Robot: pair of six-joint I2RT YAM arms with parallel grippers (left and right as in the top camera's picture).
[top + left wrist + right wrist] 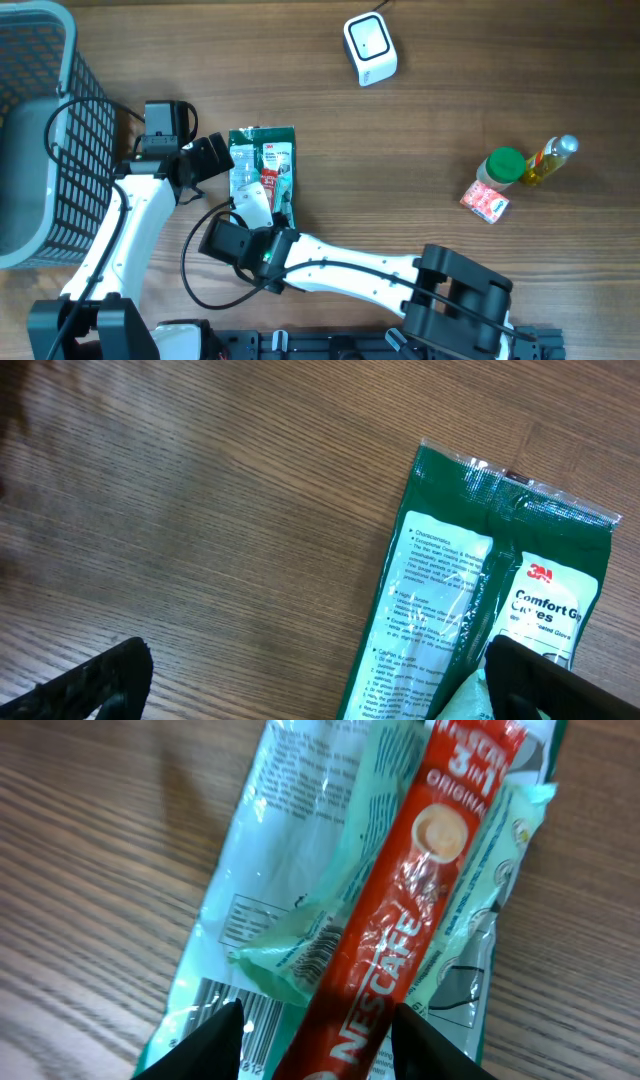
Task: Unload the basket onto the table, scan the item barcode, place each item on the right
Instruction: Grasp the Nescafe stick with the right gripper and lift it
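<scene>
Overhead, our green packet (262,160) runs top-to-bottom, open table (400,170) to its right. Left gripper (225,158) gapes wide beside it; right gripper (320,1045) straddles its lower end, and we cannot tell its grip.

Basket (88,120) left of packet (262,150), table (430,110) right

The brown wood-grain table (420,150) carries everything. At twelve o'clock, near the far edge, sits a white rounded-box barcode scanner (370,48). A grey plastic mesh basket (40,60) fills the nine-to-ten o'clock side and runs past the picture's edge. Just left of centre lies a flat green plastic glove packet (275,140), printed side up, its long axis running twelve to six. At three o'clock are a round jar with a green lid (503,166) and, just beside it at its two o'clock, a yellow bottle with a silver cap (550,160). A small red-and-white sachet (485,202) lies close against the jar at its seven o'clock.
</scene>
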